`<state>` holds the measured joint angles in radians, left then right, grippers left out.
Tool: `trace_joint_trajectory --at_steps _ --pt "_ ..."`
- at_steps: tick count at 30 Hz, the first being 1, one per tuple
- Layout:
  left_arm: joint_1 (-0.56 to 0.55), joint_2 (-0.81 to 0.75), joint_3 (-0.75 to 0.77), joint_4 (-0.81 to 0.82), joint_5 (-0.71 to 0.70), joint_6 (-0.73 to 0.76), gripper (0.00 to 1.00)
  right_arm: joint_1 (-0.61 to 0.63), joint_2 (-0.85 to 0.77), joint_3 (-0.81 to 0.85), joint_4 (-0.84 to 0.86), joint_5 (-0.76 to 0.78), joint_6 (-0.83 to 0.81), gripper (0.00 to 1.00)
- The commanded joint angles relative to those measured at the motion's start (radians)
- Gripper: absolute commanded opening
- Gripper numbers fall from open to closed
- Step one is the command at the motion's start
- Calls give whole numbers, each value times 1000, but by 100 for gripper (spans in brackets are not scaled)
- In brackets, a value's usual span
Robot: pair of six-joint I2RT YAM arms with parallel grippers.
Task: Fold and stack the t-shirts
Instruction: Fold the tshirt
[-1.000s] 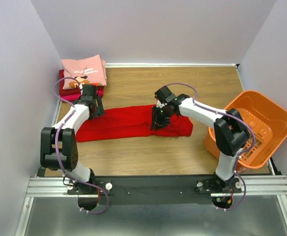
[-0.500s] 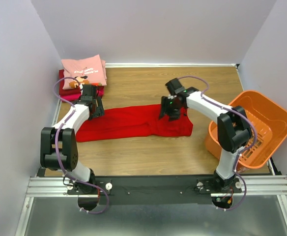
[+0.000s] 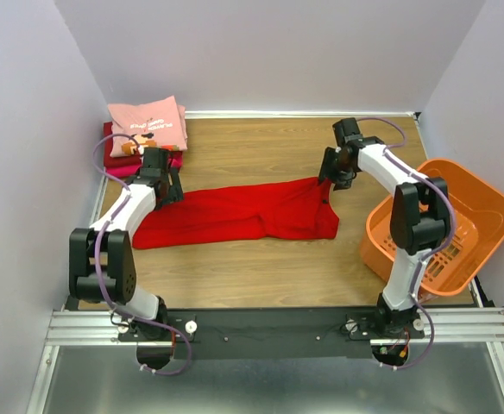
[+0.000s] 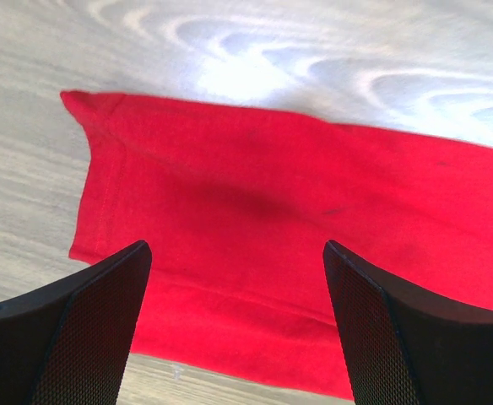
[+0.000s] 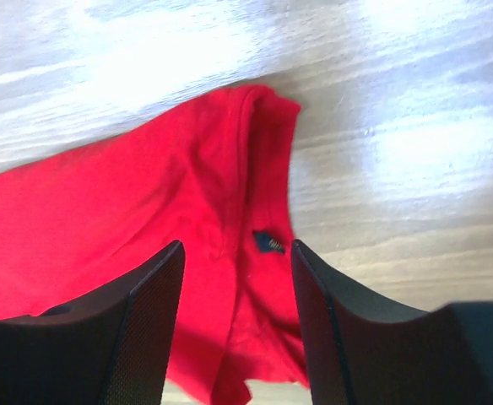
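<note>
A bright red t-shirt point(image 3: 235, 216) lies in a long flat strip across the middle of the table. My left gripper point(image 3: 167, 191) hovers open over its left end, the jaws wide apart above the red cloth point(image 4: 255, 219) with nothing between them point(image 4: 235, 249). My right gripper point(image 3: 330, 177) is open at the shirt's back right corner. In the right wrist view its jaws point(image 5: 236, 246) stand over the collar area, where a small dark label point(image 5: 270, 242) shows. A light pink printed tee point(image 3: 148, 122) tops a folded stack of dark red and magenta tees point(image 3: 118, 157) at the back left.
An orange plastic basket point(image 3: 459, 216) sits tilted at the right edge, close to the right arm's elbow. Lilac walls close in the table on the left, back and right. Bare wood shows behind and in front of the red shirt.
My right gripper moved from the shirt's middle toward the back right, and its jaws opened. The left arm stayed still.
</note>
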<state>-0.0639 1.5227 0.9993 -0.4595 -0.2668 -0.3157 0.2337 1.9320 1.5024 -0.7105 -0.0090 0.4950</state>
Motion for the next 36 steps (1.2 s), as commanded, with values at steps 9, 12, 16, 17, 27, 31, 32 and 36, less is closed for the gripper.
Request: trace_joint_trajectory --at_steps 9,12,16,17,27,31,32,36 --pt "-25 -104 -129 127 212 -55 89 -30 122 85 22 43 -42 54" --pt "-28 -101 -185 171 257 -72 89 -33 133 94 34 38 -41 53" --pt "-28 -62 -223 203 262 -79 89 -34 143 96 48 34 -36 48" --pt "-28 -52 -226 205 262 -79 89 -34 147 97 52 29 -38 47" --pt "-28 -6 -246 223 262 -89 89 -46 170 84 100 -35 -36 39" --pt "-28 8 -252 225 262 -89 89 -51 176 79 118 -45 -35 34" --pt "-28 11 -254 225 262 -89 89 -53 180 82 120 -45 -33 33" --pt "-30 19 -261 225 262 -89 89 -60 199 99 120 -55 -27 22"
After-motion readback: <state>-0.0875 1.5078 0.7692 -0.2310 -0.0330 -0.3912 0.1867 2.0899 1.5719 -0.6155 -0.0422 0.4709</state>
